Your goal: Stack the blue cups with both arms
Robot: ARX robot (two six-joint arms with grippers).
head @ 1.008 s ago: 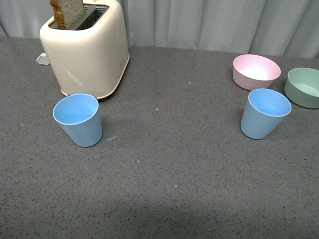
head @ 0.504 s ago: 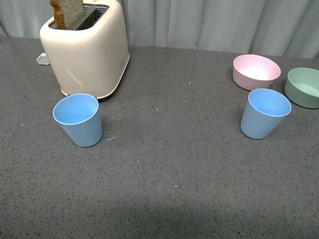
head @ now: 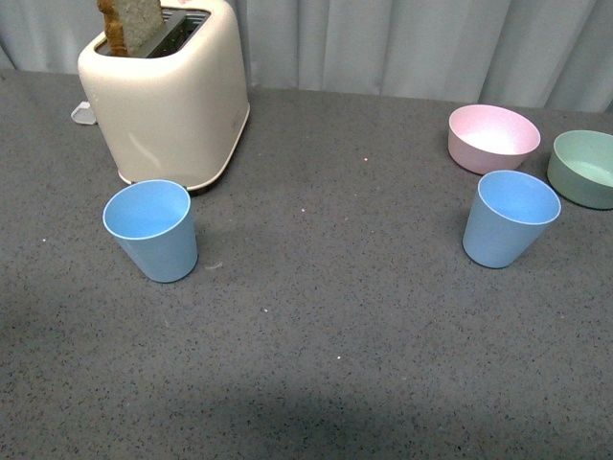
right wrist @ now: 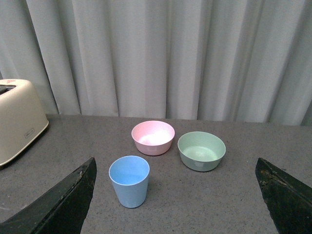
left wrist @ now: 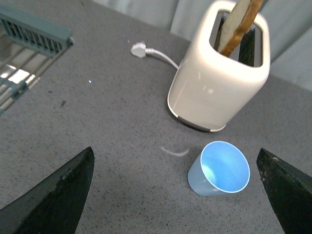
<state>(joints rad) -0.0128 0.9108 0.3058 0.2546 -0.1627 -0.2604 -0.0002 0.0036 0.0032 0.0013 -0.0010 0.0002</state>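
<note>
Two light-blue cups stand upright on the grey table. The left cup (head: 150, 230) stands just in front of the toaster; the right cup (head: 509, 218) stands in front of the pink bowl. Neither arm shows in the front view. In the left wrist view my left gripper (left wrist: 178, 195) is open and empty, its black fingertips (left wrist: 58, 195) wide apart above the table, the left cup (left wrist: 219, 168) between them and a little farther out. In the right wrist view my right gripper (right wrist: 178, 200) is open and empty, well short of the right cup (right wrist: 129, 181).
A cream toaster (head: 168, 91) with a bread slice stands at the back left, its plug and cord (left wrist: 151, 51) behind it. A pink bowl (head: 491, 137) and a pale green bowl (head: 584, 168) stand at the back right. A grey curtain hangs behind. A teal rack (left wrist: 29, 44) lies to the left of the toaster.
</note>
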